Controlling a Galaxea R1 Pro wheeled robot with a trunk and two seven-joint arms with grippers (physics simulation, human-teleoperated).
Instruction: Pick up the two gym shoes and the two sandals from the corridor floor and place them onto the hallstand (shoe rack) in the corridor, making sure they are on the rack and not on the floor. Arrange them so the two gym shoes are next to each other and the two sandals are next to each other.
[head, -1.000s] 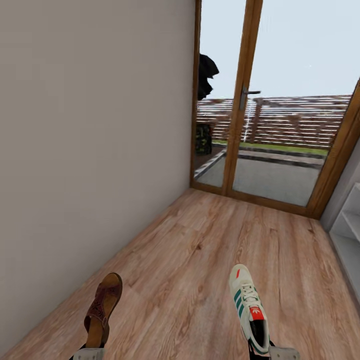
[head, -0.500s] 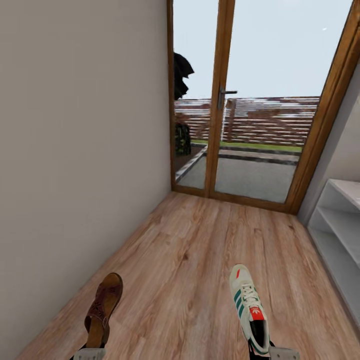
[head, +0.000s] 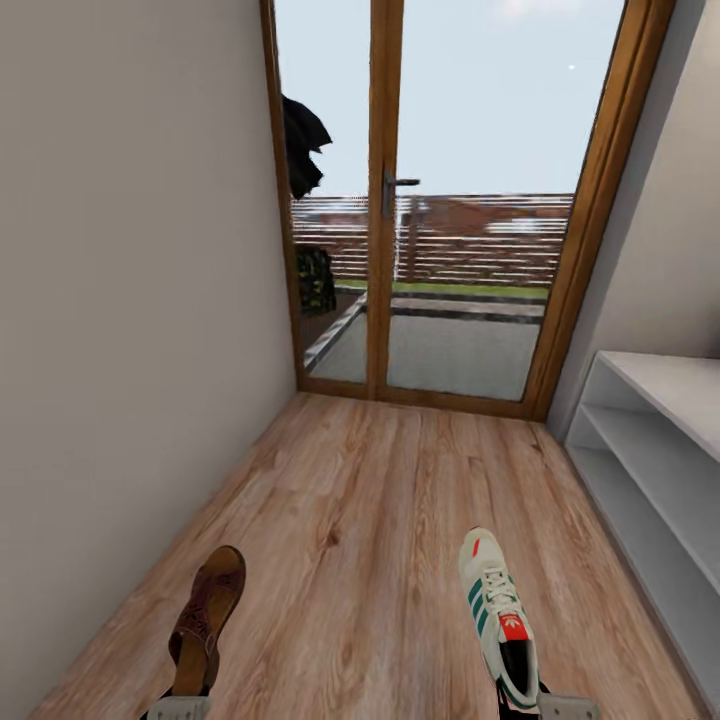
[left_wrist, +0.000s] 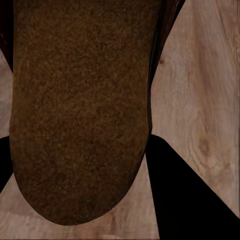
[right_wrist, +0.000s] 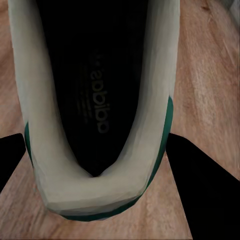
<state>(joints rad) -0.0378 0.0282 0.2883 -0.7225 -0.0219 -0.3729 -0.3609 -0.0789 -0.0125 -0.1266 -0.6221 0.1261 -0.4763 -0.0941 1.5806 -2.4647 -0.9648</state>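
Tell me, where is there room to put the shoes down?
The white shoe rack by the right wall has bare shelves: its top and the level below look free. The wooden floor between the left wall and the rack, up to the glass door, is open too. The sandal and the gym shoe hang nearest the camera.

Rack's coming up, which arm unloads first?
Right, probably. Its tool holds the sneaker on the same side as the rack; the left tool, holding the sandal, is by the left wall.
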